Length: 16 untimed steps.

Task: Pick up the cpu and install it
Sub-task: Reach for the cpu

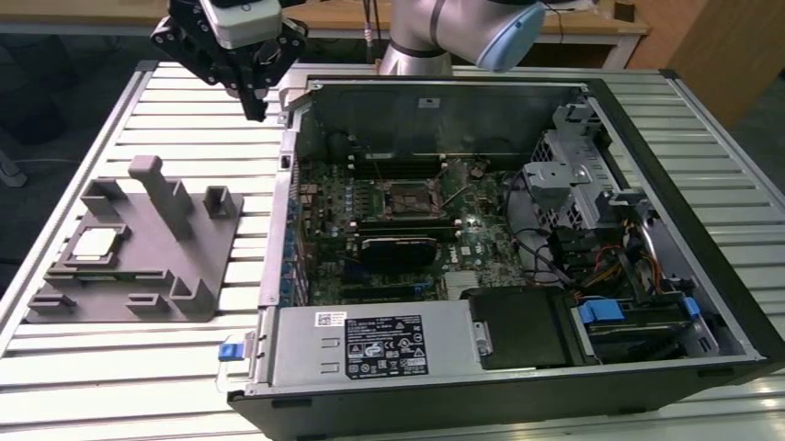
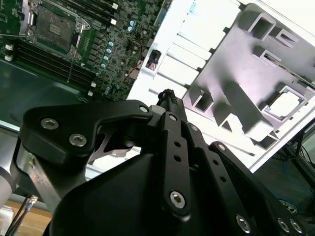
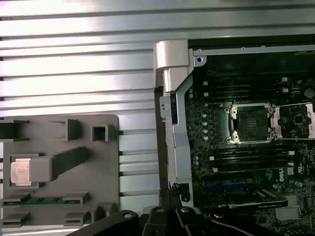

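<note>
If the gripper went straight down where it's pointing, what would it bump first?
Likely the slatted table, just beside the computer case wall. The gripper might clip that wall instead; depth is unclear.

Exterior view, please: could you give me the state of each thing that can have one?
cpu: seated in the grey fixture, not held.
socket: open, empty.
computer case: lying open, side panel off.
hand: shut, empty, in the air beside the case.

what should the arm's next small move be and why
Probably shift across to hover over the cpu. It sits untouched in the grey fixture, while the gripper hangs empty above the table beside the case.
</note>
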Each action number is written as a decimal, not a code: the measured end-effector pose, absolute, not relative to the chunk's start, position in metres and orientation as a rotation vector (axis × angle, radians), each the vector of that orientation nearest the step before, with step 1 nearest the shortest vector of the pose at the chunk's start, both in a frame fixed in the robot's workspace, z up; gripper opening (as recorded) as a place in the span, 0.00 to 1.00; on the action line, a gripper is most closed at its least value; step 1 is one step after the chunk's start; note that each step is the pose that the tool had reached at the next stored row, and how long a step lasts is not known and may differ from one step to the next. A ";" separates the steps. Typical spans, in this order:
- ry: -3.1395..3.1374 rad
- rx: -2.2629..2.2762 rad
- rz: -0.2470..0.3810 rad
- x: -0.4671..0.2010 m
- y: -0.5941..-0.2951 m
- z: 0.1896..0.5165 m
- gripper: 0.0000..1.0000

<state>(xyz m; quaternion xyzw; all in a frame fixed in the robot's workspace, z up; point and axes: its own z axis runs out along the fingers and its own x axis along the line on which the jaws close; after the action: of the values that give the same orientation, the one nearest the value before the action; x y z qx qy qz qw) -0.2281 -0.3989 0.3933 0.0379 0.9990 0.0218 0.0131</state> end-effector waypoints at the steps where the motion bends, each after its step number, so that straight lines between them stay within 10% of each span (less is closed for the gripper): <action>1: 3.112 0.118 0.068 -0.229 -0.399 0.393 0.11; 16: 3.113 0.118 0.068 -0.240 -0.399 0.393 0.11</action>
<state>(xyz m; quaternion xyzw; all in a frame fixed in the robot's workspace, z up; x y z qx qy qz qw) -0.2400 -0.3989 0.3933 0.0379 0.9990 0.0219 0.0130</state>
